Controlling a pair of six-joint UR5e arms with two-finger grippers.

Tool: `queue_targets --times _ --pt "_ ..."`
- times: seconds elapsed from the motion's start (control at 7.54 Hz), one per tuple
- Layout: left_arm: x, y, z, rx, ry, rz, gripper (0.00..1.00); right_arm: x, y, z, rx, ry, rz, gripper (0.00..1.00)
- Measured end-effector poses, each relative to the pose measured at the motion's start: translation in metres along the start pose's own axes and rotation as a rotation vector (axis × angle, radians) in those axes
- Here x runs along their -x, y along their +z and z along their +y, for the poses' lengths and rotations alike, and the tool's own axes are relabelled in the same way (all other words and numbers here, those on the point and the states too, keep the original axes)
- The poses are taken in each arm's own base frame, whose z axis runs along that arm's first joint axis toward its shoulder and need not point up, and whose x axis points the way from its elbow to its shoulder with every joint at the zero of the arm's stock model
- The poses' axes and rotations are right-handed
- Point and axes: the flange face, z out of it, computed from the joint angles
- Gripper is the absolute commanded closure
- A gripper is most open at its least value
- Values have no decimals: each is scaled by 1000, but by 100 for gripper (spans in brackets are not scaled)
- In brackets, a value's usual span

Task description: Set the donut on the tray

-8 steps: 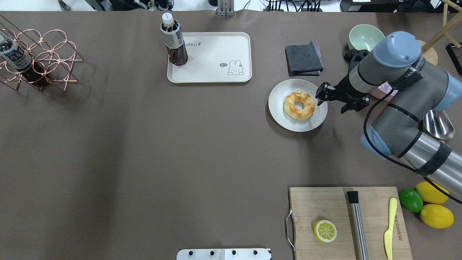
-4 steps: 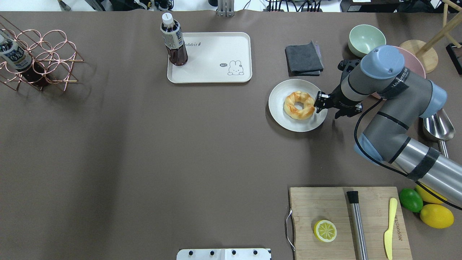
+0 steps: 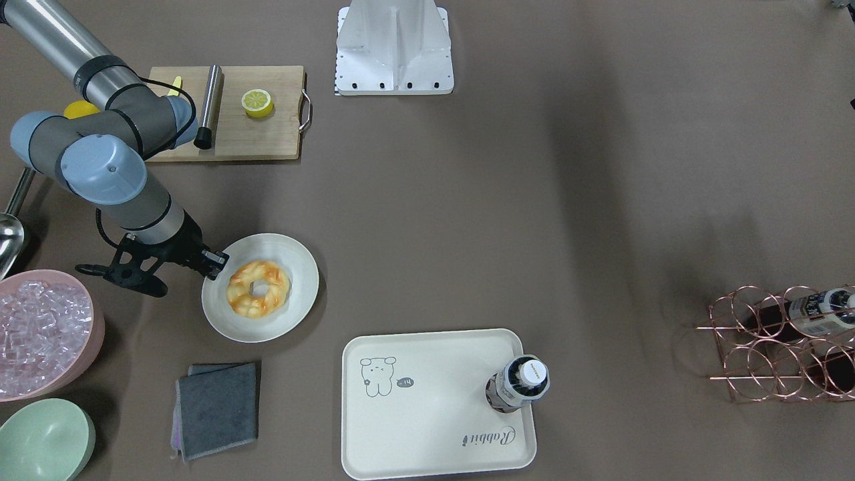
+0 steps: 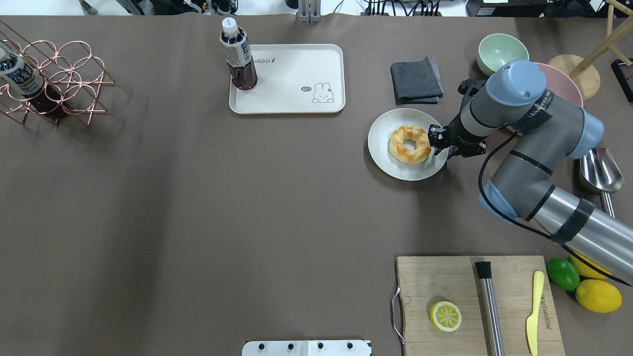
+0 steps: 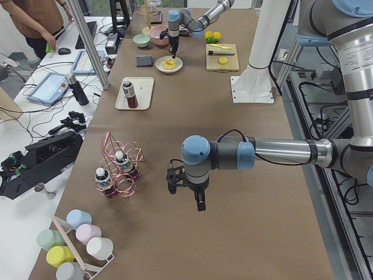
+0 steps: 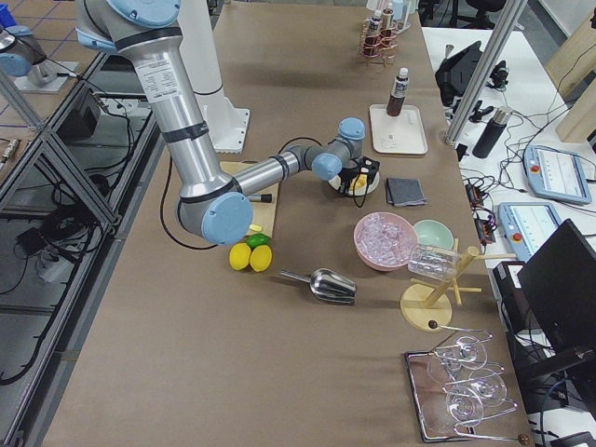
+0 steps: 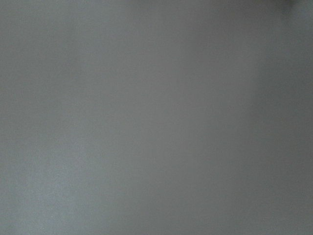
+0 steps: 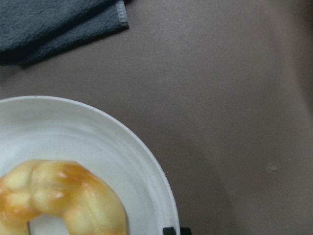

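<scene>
The donut (image 4: 410, 144), a braided golden ring, lies on a round off-white plate (image 4: 390, 165), also in the front view (image 3: 258, 288) and the right wrist view (image 8: 58, 196). My right gripper (image 4: 435, 146) hangs low over the plate's right rim, just beside the donut and not holding it. Its fingertips (image 8: 169, 231) show close together, so it looks shut. The cream tray (image 4: 296, 96) lies just behind and left of the plate, apart from it. My left gripper (image 5: 198, 201) hovers over bare table in the exterior left view; I cannot tell whether it is open or shut.
A tea bottle (image 4: 238, 59) stands on the tray's left end. A folded grey cloth (image 4: 416, 80) lies behind the plate, right of the tray. A green bowl (image 4: 499, 49), a pink ice bowl (image 3: 40, 331) and a scoop (image 4: 601, 170) are near the right arm. A cutting board (image 4: 445, 282) holds a lemon half.
My right arm has moved left and lower, bringing the gripper, already over the plate's right rim, slightly closer to the donut. The donut has not moved.
</scene>
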Motion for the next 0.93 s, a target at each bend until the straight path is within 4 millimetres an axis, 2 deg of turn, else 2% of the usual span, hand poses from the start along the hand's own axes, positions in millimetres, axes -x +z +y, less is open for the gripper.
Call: queue_targets --times 0.13,0.27,0.66,0.93 --pt "0 0 0 0 1 0 2 4 -6 -2 -2 6 -11 100" --pt "-1 0 0 -1 1 0 2 20 -22 -7 -6 24 -44 100" --pt "0 0 0 -1 1 -1 2 82 -78 -24 -2 129 -154 100" --pt "0 0 0 0 1 -1 2 137 -97 -33 1 195 -197 100"
